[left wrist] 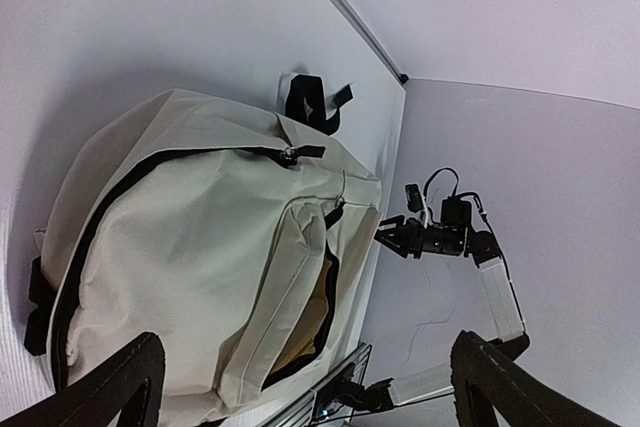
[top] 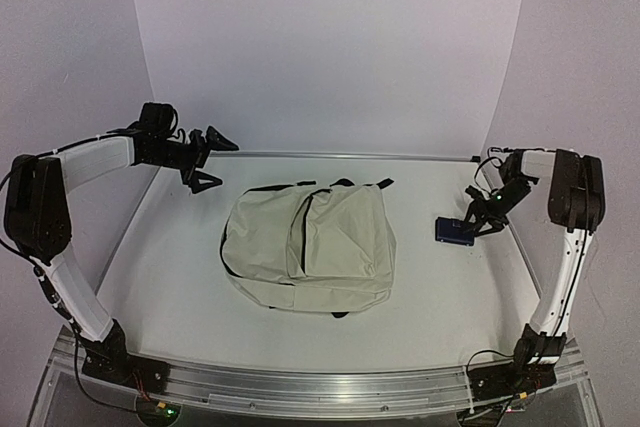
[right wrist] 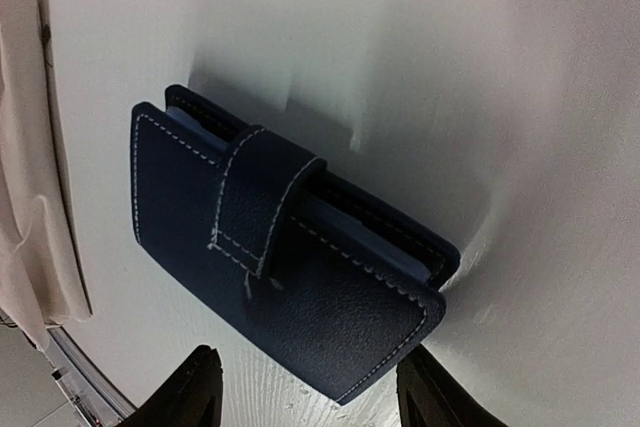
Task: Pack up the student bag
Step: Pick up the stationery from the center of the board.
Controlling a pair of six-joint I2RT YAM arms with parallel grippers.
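The right fingers (right wrist: 190, 392) stand apart and grip nothing. In the right wrist view only their two black tips show, at the bottom edge, one on each side of the near corner of a navy wallet (right wrist: 300, 267); whether either tip touches it cannot be told. The wallet lies flat on the white worktop (right wrist: 480, 67), closed by a strap tab, with white stitching along its edges and a paler blue layer showing along one side. The student bag (right wrist: 25, 147) enters that view only as a strip of cream fabric at the left edge, near the wallet but apart from it. In the top view the bag lies flat in the middle of the worktop, with the wallet between it and the right fingers. The left fingers (top: 205, 181) are spread wide and hold nothing, raised above the worktop beyond the bag's far left corner and well apart from it. The left wrist view looks between those fingers onto the bag. A black zip runs around its main body, black straps (left wrist: 305, 107) lie at its far end, and the front pocket (left wrist: 300, 317) gapes, with something tan inside that is too shadowed to name. The bag's near end is cut off there by the frame edge and one fingertip.
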